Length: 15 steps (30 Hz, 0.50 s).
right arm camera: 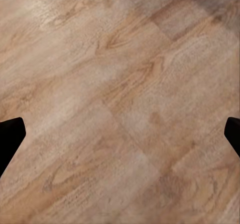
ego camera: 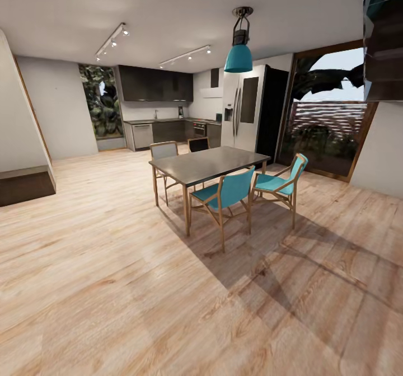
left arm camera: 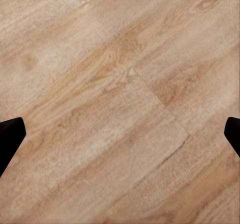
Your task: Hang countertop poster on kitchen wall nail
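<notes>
The kitchen countertop [ego camera: 168, 121] is a dark grey slab far across the room, running along the back wall above dark cabinets. The poster is out of view; nothing on that slab can be made out as it from here. My left gripper [left arm camera: 120, 134] hangs open over bare wood floor, its black fingertips [left arm camera: 10, 136] far apart with nothing between them. My right gripper [right arm camera: 120, 134] is open the same way above the floorboards, its fingertips [right arm camera: 10, 136] dark at the picture's sides.
A dark dining table [ego camera: 210, 162] with several chairs, two of them teal [ego camera: 226, 194], stands between me and the kitchen. A tall fridge [ego camera: 246, 110] is at the right of the kitchen, and a teal lamp [ego camera: 239, 57] hangs above. Wide wood floor [ego camera: 101, 241] lies to the left. A low dark bench [ego camera: 25, 184] sits by the left wall.
</notes>
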### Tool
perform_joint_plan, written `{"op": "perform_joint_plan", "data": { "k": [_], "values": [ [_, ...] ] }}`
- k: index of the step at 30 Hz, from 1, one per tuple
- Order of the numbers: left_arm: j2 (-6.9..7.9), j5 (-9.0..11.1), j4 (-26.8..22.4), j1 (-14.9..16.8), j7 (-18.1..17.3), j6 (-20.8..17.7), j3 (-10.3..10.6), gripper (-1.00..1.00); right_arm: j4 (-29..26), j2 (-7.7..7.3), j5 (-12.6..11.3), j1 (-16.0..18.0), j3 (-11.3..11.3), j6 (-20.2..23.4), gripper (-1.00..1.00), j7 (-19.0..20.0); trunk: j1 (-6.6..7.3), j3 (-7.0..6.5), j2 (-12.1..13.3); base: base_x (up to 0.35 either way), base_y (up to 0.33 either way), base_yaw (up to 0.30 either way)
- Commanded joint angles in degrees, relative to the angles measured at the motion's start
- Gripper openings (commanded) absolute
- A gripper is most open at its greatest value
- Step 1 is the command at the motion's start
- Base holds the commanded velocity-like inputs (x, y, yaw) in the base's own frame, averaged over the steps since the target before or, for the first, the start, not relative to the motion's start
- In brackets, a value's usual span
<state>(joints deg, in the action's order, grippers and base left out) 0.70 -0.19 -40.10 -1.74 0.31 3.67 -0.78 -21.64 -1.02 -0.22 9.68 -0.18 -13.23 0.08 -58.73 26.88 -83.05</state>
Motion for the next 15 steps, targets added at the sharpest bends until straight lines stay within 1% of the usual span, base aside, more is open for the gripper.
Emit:
{"op": "perform_joint_plan", "data": {
  "k": [1, 11, 15],
  "values": [
    [0.05, 0.0, -0.1, 0.0, 0.0, 0.1, 0.0, 1.00, 0.0, 0.01, 0.0, 0.0, 0.0, -0.2, 1.00, 0.0, 0.00, 0.05, 0.0, 0.000, 0.000, 0.000],
    [0.25, 0.0, -0.3, 0.0, 0.0, 0.1, -0.1, 1.00, -0.1, -0.02, 0.3, 0.0, 0.1, -0.3, 1.00, -0.2, 0.00, 0.05, 0.0, 0.002, 0.000, 0.000],
    [0.26, 0.0, -0.2, 0.0, 0.0, 0.1, -0.1, 1.00, -0.1, -0.03, 0.2, 0.1, 0.1, -0.3, 1.00, -0.2, 0.00, 0.05, 0.0, 0.087, 0.000, 0.000]
  ]
}}
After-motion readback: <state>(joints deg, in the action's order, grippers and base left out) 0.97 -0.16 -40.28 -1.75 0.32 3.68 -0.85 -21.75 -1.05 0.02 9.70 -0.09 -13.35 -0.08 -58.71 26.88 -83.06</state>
